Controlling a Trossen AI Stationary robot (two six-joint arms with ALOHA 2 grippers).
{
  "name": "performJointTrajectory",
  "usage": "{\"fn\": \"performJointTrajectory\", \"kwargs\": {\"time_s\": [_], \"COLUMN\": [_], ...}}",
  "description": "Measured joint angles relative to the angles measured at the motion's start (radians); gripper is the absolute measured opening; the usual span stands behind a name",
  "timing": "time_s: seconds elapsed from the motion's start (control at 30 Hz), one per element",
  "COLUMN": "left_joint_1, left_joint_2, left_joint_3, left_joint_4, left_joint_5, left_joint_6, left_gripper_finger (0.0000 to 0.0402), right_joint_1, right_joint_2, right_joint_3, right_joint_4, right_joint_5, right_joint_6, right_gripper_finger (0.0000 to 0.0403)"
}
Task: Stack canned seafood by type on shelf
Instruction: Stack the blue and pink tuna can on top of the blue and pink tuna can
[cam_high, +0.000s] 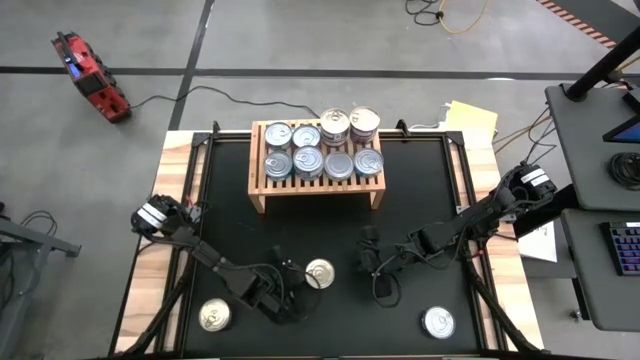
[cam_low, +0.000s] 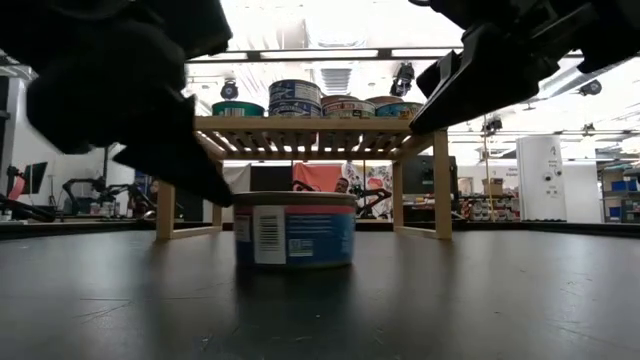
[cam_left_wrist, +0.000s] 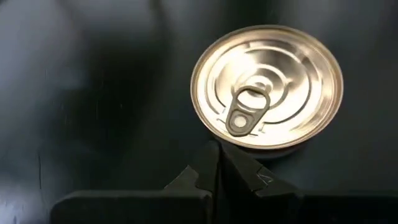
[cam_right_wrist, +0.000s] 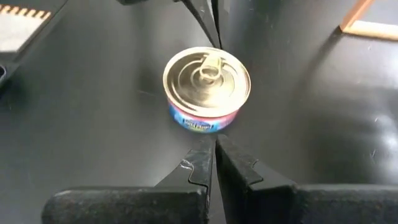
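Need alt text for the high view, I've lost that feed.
A low light-wood slatted shelf at the black table's far edge holds more than eight round metal tins. Three more silver-lidded tins sit near the front: one between the shut left end effector and shut right end effector.

Bright overhead lights, low view backlit, arms blurred, glare on lid (cam_left_wrist: 267, 84)

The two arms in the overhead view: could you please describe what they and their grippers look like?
Both arms are dark, near-black, built of slim jointed segments. Each has a silver-grey block with white markings at its outer joint, and black cables loop along the links. The left gripper and right gripper are black; the wrist views show two flat, matte fingers tapering to angular tips.
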Motion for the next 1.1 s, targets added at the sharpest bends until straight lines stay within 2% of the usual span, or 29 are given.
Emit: {"fn": "performJointTrajectory", "kwargs": {"time_s": [0.33,0.47,0.67,0.77,0.87,1.1], "left_joint_1": [-0.010,-0.021,-0.016,0.000,0.001,0.012], "left_joint_2": [-0.014,-0.025,-0.029,-0.029,-0.029,-0.029], "left_joint_3": [0.018,0.050,0.064,0.061,0.059,0.049], "left_joint_4": [0.009,0.012,0.111,0.144,0.143,0.149], "left_joint_5": [-0.023,-0.006,0.010,0.083,0.094,0.125], "left_joint_6": [0.123,0.256,0.481,0.490,0.488,0.469], "left_gripper_finger": [0.0000,0.0000,0.0000,0.0000,0.0000,0.0000], "right_joint_1": [0.001,0.001,0.010,0.010,0.010,0.004], "right_joint_2": [0.000,0.000,0.001,0.001,0.001,0.001], "right_joint_3": [-0.001,-0.001,-0.001,-0.001,-0.001,-0.001], "right_joint_4": [-0.026,-0.048,-0.033,-0.056,-0.095,-0.058], "right_joint_5": [-0.001,-0.001,0.022,0.024,0.024,0.047], "right_joint_6": [0.215,0.379,0.493,0.554,0.602,0.583], "right_gripper_finger": [0.0013,0.0013,0.0013,0.0013,0.0013,0.0013]}}
